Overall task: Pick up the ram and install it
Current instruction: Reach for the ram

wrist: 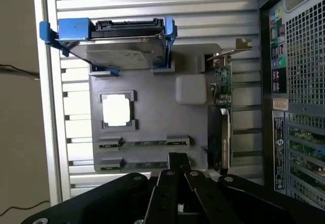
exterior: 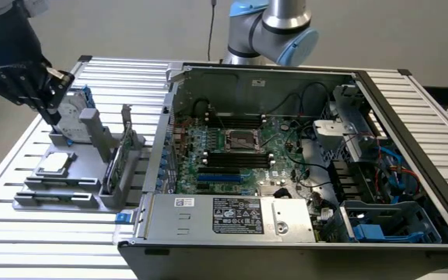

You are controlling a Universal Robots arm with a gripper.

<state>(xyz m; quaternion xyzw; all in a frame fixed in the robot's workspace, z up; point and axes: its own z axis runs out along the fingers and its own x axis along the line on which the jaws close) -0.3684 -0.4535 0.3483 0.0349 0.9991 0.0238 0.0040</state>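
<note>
A black gripper (exterior: 53,119) hangs over the far end of a gray parts fixture (exterior: 80,175), close to the slatted bench's (exterior: 21,233) edge on the exterior view's left. Its jaws are pressed narrow, with nothing between them. In the wrist view the ram (wrist: 144,143) stands on edge in a fixture slot, just ahead of the gripper (wrist: 177,159). A second stick (wrist: 139,164) lies parallel and nearer. Beyond them sit a CPU (wrist: 117,108) and a blue-framed hard drive (wrist: 119,46). An open computer case (exterior: 380,116) fills the rest of the bench, its side wall just beside the fixture. The motherboard's black memory slots (exterior: 235,158) lie uncovered.
</note>
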